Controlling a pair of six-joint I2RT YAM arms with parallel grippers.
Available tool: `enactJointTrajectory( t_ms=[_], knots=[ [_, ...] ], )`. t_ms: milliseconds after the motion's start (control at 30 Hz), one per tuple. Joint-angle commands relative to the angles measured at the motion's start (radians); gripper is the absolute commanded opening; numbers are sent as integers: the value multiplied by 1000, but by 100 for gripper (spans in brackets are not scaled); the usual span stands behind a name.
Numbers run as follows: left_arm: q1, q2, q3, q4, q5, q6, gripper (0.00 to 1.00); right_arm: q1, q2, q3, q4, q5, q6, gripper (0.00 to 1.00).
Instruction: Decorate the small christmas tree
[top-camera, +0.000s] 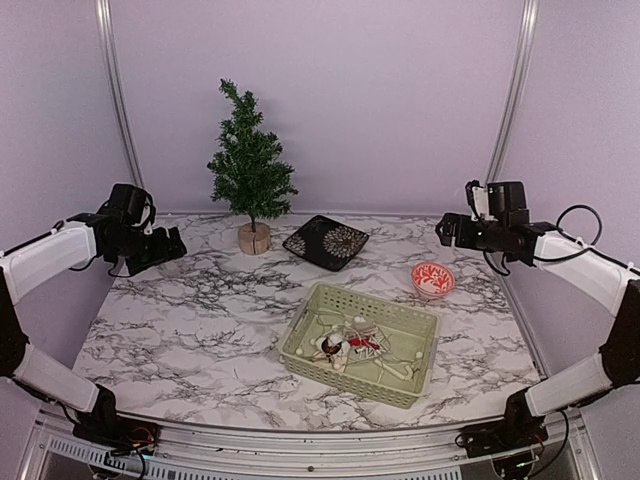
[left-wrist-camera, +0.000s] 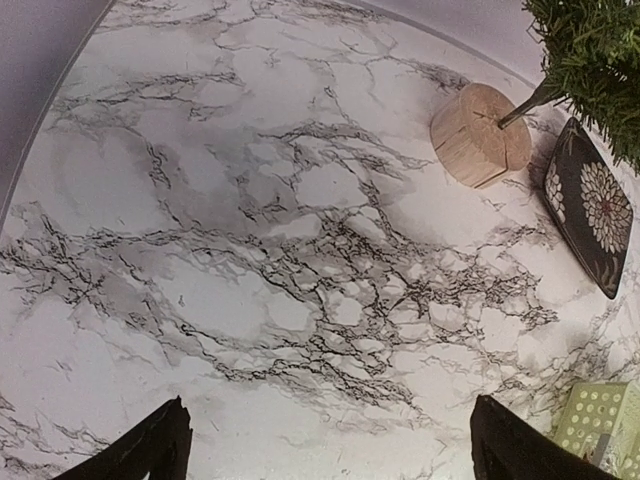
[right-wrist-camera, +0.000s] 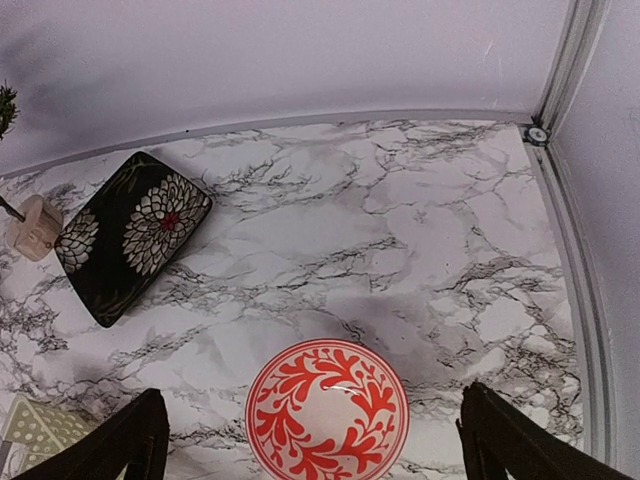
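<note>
The small christmas tree (top-camera: 249, 160) stands at the back of the table on a round wood base (left-wrist-camera: 480, 134), bare of ornaments. A pale green basket (top-camera: 361, 342) near the front middle holds several small ornaments (top-camera: 350, 345). My left gripper (top-camera: 168, 245) hovers open over the left back of the table, nothing between its fingers (left-wrist-camera: 150, 450). My right gripper (top-camera: 445, 231) hovers open at the right back, above a red-patterned bowl (right-wrist-camera: 327, 411). The bowl lies between its fingertips (right-wrist-camera: 505, 440) in the right wrist view but well below them.
A dark square plate with white flower patterns (top-camera: 325, 241) lies right of the tree base. The red-and-white bowl (top-camera: 433, 279) sits right of it. Purple walls and metal rails (top-camera: 510, 95) enclose the marble table (top-camera: 190, 320).
</note>
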Motion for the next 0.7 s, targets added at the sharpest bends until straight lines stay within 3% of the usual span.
enactJointTrajectory(
  t_ms=[0, 300, 433, 667],
  knots=[
    [-16, -31, -58, 45, 47, 20, 99, 21, 0, 0, -10, -55, -33, 99],
    [-29, -55, -191, 23, 208, 101, 99, 93, 4, 32, -76, -301, -106, 99],
    [-31, -58, -224, 20, 234, 92, 99, 251, 79, 125, -154, -291, -147, 99],
    [-31, -62, -257, 16, 265, 56, 99, 578, 342, 436, -260, -201, -198, 99]
  ],
)
